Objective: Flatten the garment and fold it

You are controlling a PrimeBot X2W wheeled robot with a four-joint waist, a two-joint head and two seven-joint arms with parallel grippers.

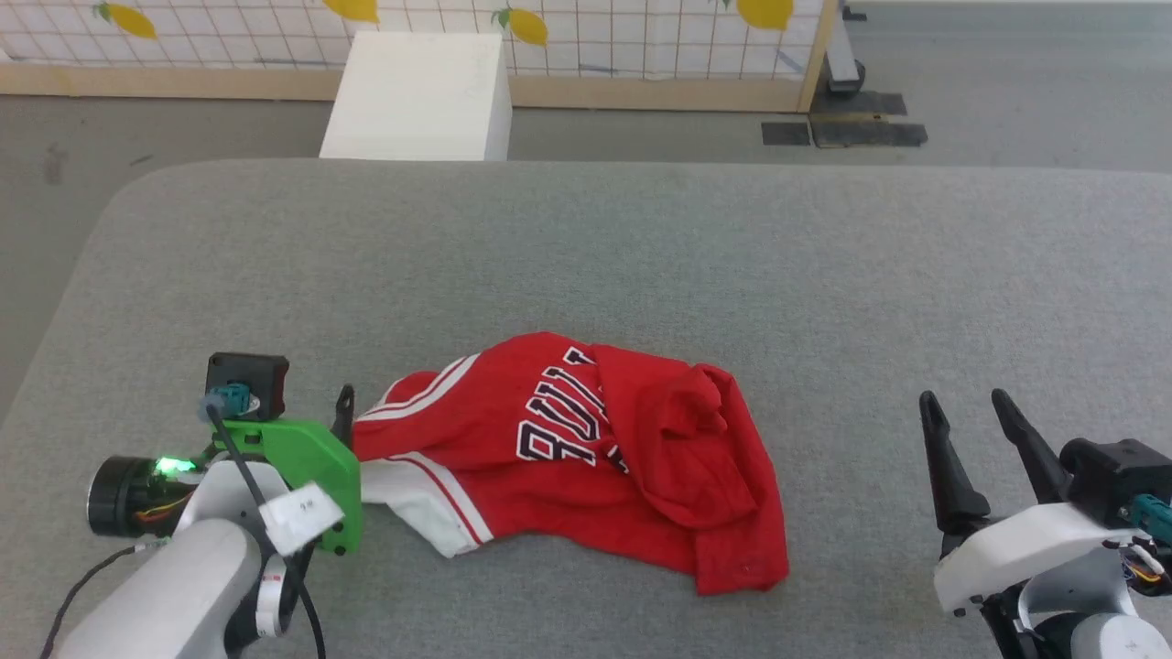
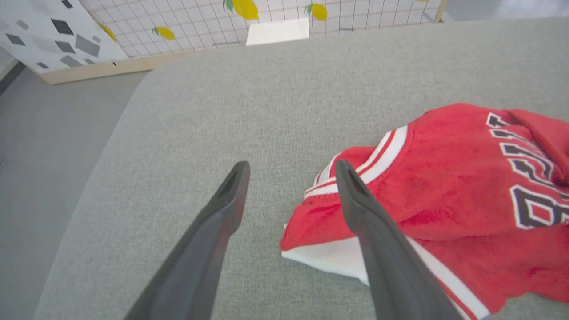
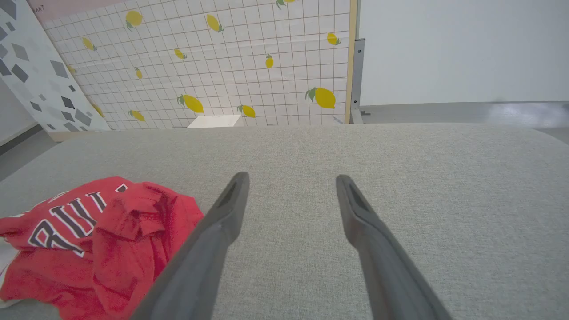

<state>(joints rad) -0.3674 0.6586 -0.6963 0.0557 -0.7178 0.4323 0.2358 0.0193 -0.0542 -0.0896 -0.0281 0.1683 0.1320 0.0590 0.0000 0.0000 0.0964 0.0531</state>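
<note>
— So, what is the garment (image 1: 586,458) like?
— Soft red knit, crumpled into a lumpy heap on the grey woven cover of the table (image 1: 641,238). Dark, white-edged lettering (image 1: 549,439) shows on top. A white sleeve (image 1: 412,502) with red-and-white striped trim sticks out at the end nearest the left gripper (image 2: 292,166).
— And that gripper?
— Its two long, dark, tapering fingers stand wide apart, gripping nothing. The heap lies just to its right. One finger crosses in front of the striped edge; whether it touches the cloth I cannot tell.
— The right gripper (image 3: 291,178)?
— Spread just as wide and empty, above bare grey cover, with the heap off to its left and apart from it.
</note>
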